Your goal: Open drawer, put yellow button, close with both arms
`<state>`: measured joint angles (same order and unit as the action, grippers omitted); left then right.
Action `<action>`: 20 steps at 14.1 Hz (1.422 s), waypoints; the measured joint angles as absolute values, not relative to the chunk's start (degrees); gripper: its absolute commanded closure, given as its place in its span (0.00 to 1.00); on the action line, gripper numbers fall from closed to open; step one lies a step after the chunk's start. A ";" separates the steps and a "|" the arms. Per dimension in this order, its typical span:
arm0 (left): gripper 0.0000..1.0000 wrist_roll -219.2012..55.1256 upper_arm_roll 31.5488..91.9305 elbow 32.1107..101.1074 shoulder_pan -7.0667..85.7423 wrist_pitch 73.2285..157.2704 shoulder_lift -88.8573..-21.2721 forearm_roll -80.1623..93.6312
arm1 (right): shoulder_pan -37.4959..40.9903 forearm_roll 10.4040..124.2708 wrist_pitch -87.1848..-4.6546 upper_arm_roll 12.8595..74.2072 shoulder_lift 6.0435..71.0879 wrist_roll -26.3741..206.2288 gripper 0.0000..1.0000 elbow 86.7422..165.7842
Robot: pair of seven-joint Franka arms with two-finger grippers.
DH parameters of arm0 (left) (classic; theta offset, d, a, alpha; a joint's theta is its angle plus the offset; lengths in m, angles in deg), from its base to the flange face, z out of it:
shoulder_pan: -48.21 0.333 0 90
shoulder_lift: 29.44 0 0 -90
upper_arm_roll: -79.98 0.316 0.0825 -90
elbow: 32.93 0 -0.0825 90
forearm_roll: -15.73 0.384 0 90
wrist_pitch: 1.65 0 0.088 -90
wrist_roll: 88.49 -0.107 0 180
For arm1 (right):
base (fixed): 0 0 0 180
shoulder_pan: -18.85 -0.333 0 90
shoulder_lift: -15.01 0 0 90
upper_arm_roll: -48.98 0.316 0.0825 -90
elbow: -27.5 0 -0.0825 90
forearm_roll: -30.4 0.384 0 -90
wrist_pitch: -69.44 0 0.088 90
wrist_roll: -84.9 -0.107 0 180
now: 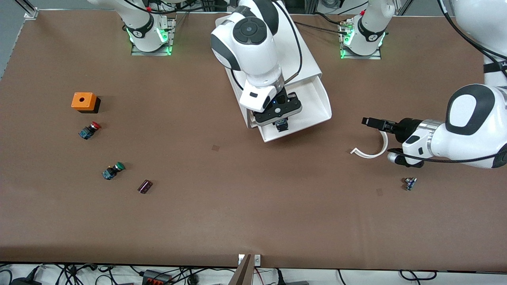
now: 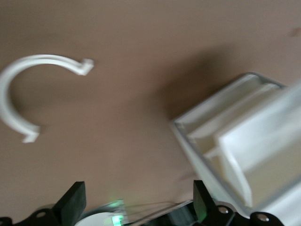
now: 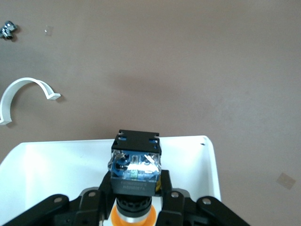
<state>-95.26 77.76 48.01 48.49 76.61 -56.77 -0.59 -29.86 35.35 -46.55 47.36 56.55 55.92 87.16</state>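
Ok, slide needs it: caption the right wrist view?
Right tool holds the yellow button over the open drawer.

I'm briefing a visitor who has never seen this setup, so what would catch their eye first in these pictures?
First, the right hand over the open drawer of the white cabinet, shut on the yellow button with its blue base showing. Next, the left hand hanging open over the table near a curved white plastic piece. Then the orange box toward the right arm's end.
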 measured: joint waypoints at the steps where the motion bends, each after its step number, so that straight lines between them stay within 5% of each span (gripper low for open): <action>1: 0.00 -95.04 77.72 47.06 48.15 77.33 -57.06 3.04 | -30.07 35.35 -46.66 47.37 57.07 55.86 1.00 87.15; 17: 0.00 -89.86 78.30 39.13 48.11 85.15 -62.51 14.28 | -33.54 35.36 -42.39 47.42 59.00 54.43 1.00 86.92; 18: 0.00 -89.74 78.30 39.13 48.11 85.15 -62.53 14.28 | -33.64 35.36 -42.34 47.42 59.00 54.43 0.71 86.91; 19: 0.00 -89.67 78.30 39.13 48.11 85.14 -62.54 14.28 | -33.77 35.36 -42.29 47.42 59.00 54.43 0.01 86.89; 20: 0.00 -89.63 78.30 39.13 48.11 85.14 -62.54 14.28 | -33.88 35.36 -42.26 47.42 59.00 54.42 0.00 86.86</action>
